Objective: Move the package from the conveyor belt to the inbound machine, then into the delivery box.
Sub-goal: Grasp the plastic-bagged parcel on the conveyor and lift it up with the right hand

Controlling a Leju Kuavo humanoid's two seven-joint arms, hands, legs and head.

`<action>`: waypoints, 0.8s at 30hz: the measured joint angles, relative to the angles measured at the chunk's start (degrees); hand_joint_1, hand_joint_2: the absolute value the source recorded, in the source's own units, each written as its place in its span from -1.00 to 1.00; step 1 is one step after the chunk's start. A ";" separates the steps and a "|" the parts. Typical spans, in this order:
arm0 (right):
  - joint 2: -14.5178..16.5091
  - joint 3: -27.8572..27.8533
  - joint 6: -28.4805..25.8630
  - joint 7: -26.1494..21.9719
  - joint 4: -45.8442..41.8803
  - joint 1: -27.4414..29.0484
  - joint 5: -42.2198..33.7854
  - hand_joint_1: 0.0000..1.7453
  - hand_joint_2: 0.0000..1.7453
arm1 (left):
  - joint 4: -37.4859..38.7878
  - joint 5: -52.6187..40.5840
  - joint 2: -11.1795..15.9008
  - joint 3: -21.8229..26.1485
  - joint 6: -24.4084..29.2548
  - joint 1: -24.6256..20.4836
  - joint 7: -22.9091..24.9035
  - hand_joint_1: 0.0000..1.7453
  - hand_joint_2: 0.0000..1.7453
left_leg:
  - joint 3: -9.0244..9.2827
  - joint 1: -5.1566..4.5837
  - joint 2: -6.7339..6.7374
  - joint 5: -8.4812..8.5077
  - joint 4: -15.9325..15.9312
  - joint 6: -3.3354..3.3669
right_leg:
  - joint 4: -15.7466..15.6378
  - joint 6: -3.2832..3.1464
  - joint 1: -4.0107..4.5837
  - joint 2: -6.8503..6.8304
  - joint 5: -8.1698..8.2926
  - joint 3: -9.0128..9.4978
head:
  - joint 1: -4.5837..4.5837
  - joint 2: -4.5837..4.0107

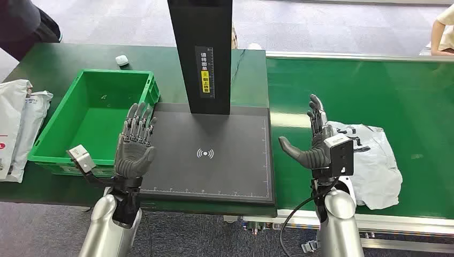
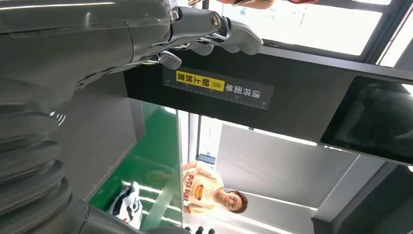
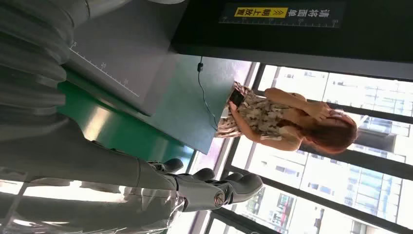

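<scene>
Grey-white crumpled plastic mailer package [image 1: 369,160] lies on green conveyor belt [image 1: 407,96] near its front edge, just right of R hand [image 1: 316,144]; R hand open, fingers spread, palm facing left, holding nothing, raised beside pkg; L hand [image 1: 135,147] open too, fingers up, empty, over left edge of black flat inbound machine platform [image 1: 225,155] w/ black upright column [image 1: 206,53]; green plastic delivery box [image 1: 91,118] just left of platform; white mailers [image 1: 19,123] at table's left edge.

The head view looks down from above on the scanner [image 1: 211,150]; both wrist views look up close past its post [image 2: 219,90].
</scene>
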 joint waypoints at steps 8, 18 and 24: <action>-0.02 0.00 0.03 0.00 0.00 -0.65 -0.25 -1.00 1.00 | 0.00 0.01 0.07 0.00 0.00 -0.70 0.03 -1.00 1.00 | 0.00 0.00 0.00 0.00 0.00 0.00 | 0.00 0.00 0.00 0.00 0.00 0.00 | 0.01 0.00; -2.88 -0.13 -11.08 6.63 2.21 -4.61 15.57 -1.00 1.00 | 0.00 0.00 0.37 -0.28 0.96 -0.85 0.01 -1.00 1.00 | 0.00 0.00 0.01 0.00 0.01 0.01 | 0.00 0.02 -0.03 0.01 0.02 0.00 | -0.01 0.00; -9.84 -1.33 -11.81 16.19 15.01 -16.23 29.16 -1.00 1.00 | 0.00 0.47 0.81 -1.08 0.59 -0.94 0.80 -1.00 1.00 | -0.01 -0.01 0.00 0.08 0.05 0.11 | 0.00 0.15 -0.12 0.00 0.12 0.01 | 0.01 0.00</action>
